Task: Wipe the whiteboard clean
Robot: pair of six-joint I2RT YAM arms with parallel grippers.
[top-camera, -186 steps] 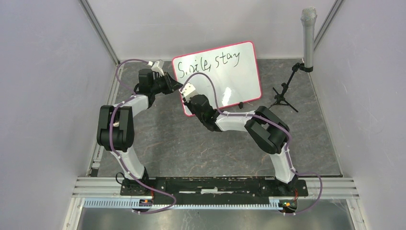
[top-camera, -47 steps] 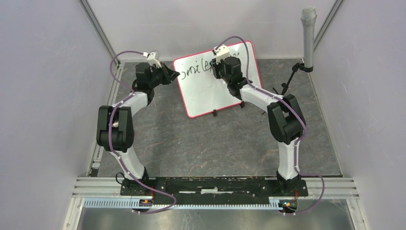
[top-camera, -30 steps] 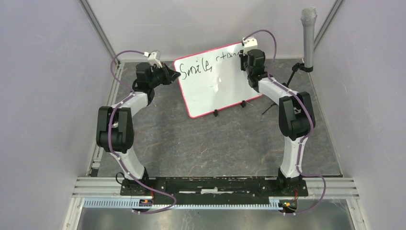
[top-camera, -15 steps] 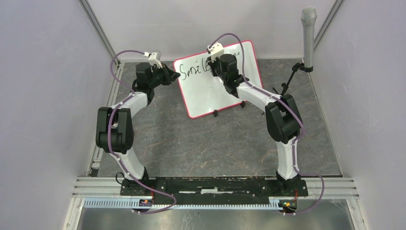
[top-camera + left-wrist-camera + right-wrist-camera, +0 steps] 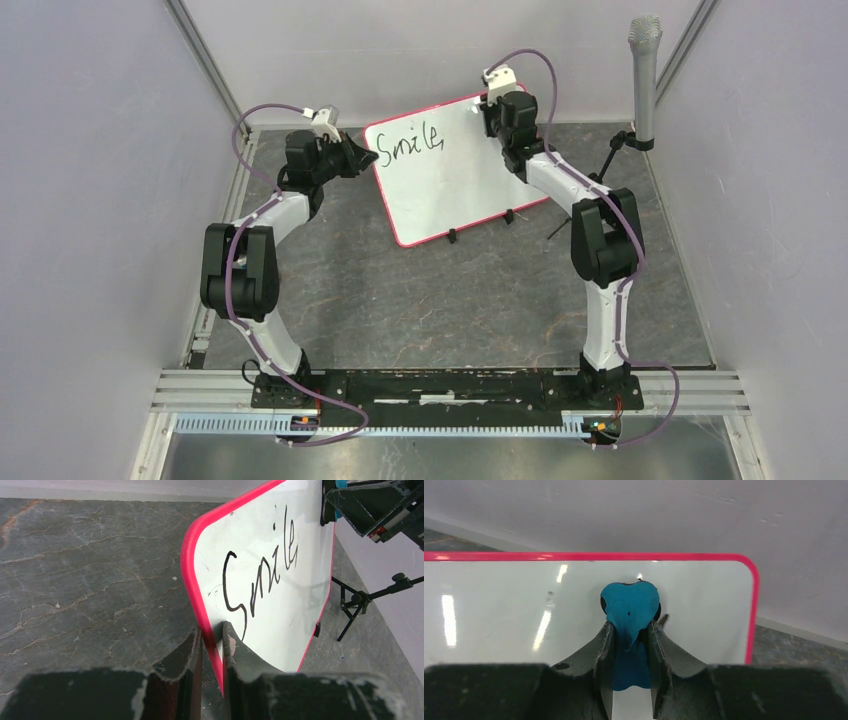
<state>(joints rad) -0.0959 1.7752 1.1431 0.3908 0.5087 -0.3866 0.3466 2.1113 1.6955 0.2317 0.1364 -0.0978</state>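
Note:
The whiteboard (image 5: 450, 190), white with a pink-red frame, stands tilted at the back of the table. Black writing "Smile," (image 5: 405, 145) remains on its upper left; the rest of the face is blank. My left gripper (image 5: 362, 158) is shut on the board's left edge, one finger on each side of the frame (image 5: 212, 632). My right gripper (image 5: 497, 108) is near the board's top right corner, shut on a blue eraser (image 5: 630, 605) that presses against the white surface (image 5: 499, 605). In the left wrist view the writing (image 5: 260, 575) shows clearly.
A grey microphone (image 5: 645, 75) on a small black tripod (image 5: 595, 190) stands just right of the board, close to my right arm. Purple-grey walls enclose the dark stone-patterned table (image 5: 430, 300) on three sides.
My right gripper swept the eraser back and forth along the board's top; the writing to the right of "Smile," is gone. It now sits further right than half a second ago. The left grip has tightened.

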